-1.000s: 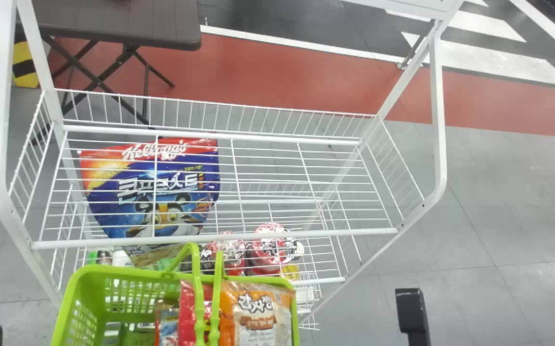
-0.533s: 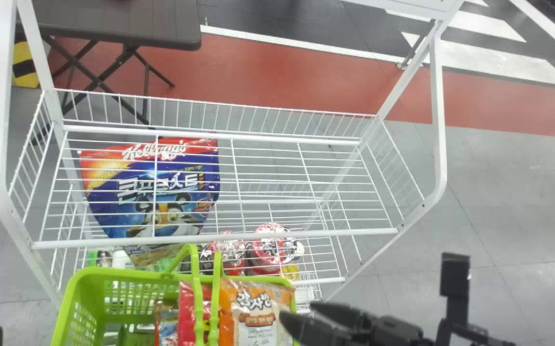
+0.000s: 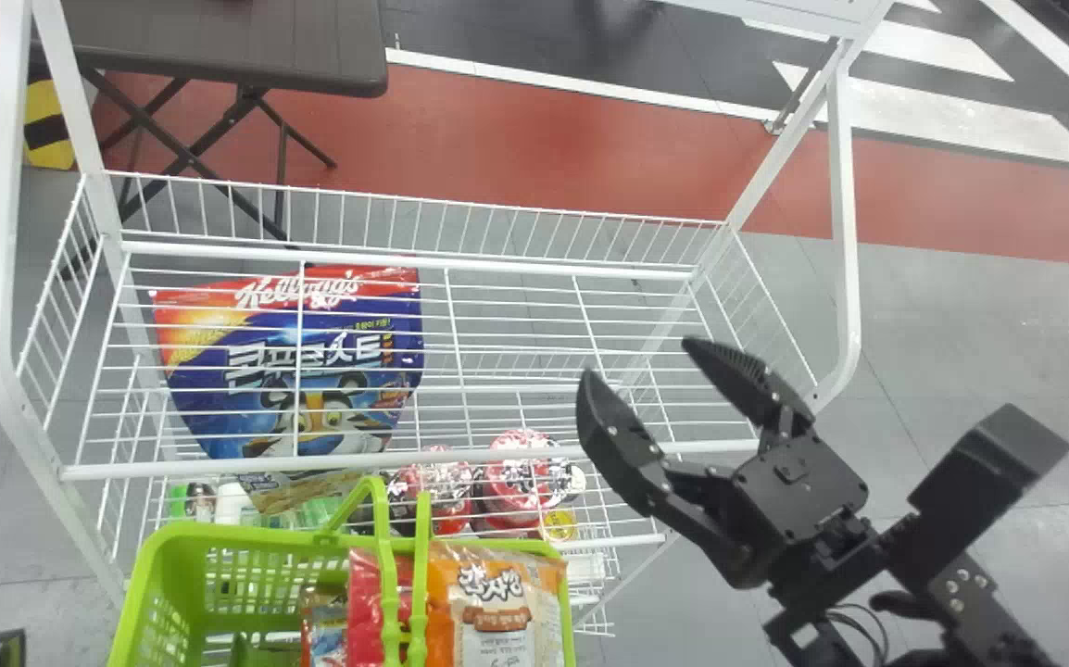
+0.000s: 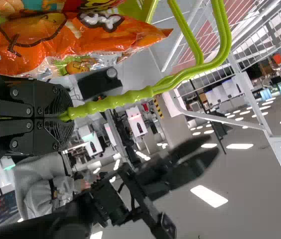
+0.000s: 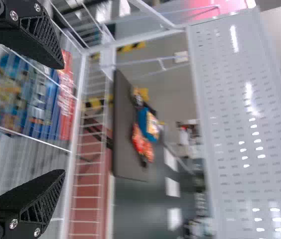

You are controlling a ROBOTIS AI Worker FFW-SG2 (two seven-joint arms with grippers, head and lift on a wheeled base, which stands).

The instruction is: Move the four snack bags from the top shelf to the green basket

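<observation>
The white wire rack (image 3: 405, 460) is seen in front, its top shelf bounded by low mesh sides. Behind it, at the far left, a dark folding table (image 3: 220, 56) is placed, with bright packets (image 5: 141, 144) laid on it. The green basket (image 3: 238, 532) is held at the near left side of the rack. Through the wires of the top shelf, a big blue and red cereal bag (image 3: 220, 398) is seen lower down. The right pincer (image 3: 638, 359) is opened wide above the right half of the top shelf, with nothing gripped. The left pincer (image 4: 63, 117) is closed on the basket's handle (image 4: 130, 98). Inside the basket, an orange snack bag (image 3: 442, 593) is stood upright at the right end, a red bag (image 3: 363, 602) is set beside it, then a smaller brown and blue one (image 3: 323, 621). Beyond the basket, red and white containers (image 3: 518, 482) are kept on a lower shelf.
</observation>
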